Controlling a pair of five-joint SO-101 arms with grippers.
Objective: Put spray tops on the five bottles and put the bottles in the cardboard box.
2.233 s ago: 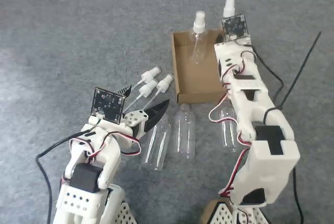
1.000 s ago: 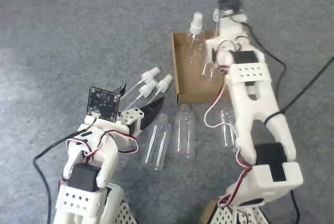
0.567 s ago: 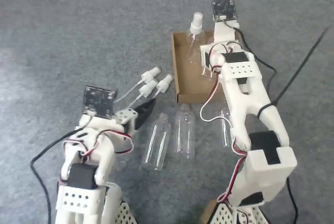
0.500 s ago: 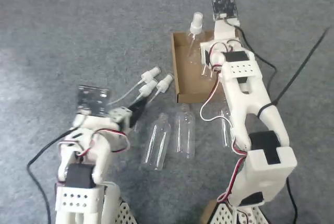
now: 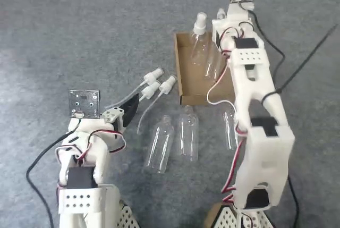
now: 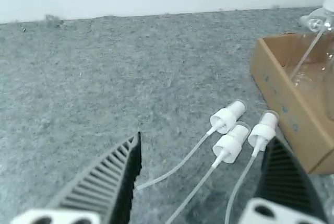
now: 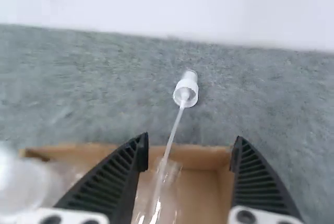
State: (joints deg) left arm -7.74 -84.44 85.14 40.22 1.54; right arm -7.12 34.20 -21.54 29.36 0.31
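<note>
Two pincers, the left spread wide, the right part open, both holding nothing. We see the left pincer (image 6: 203,145) low over the grey, carpet-like worktop (image 6: 94,62). Three loose white plastic spray tops (image 6: 229,144) lie side by side just ahead of its tips, their thin translucent dip tubes trailing back between the jaws. The right pincer (image 7: 189,145) hangs over the far end of the shallow brown cardboard box (image 7: 209,155). A clear plastic bottle lies between its jaws, untouched, with its neck inside the box; its white spray top is off the neck, jutting beyond the wall, with only the dip tube reaching in. A second clear bottle (image 5: 200,47), this one capped, leans in the box just to that pincer's side. Three uncapped clear cylindrical bottles (image 5: 187,132) lie on the worktop well behind it, outside the box.

Risks, as we judge them:
- **Spray tops:** they are small, light and crowded, so one closing stroke may take two at once or flick a neighbour away.
- **Dip tubes:** they are limp and curved and could miss a narrow bottle neck.
- **Uncapped bottles:** smooth and round, they may roll on the nap or slip from the ribbed jaws.
- **Loose top at the box:** only its dip tube reaches into the bottle and could come out if the right pincer nudges it.
</note>
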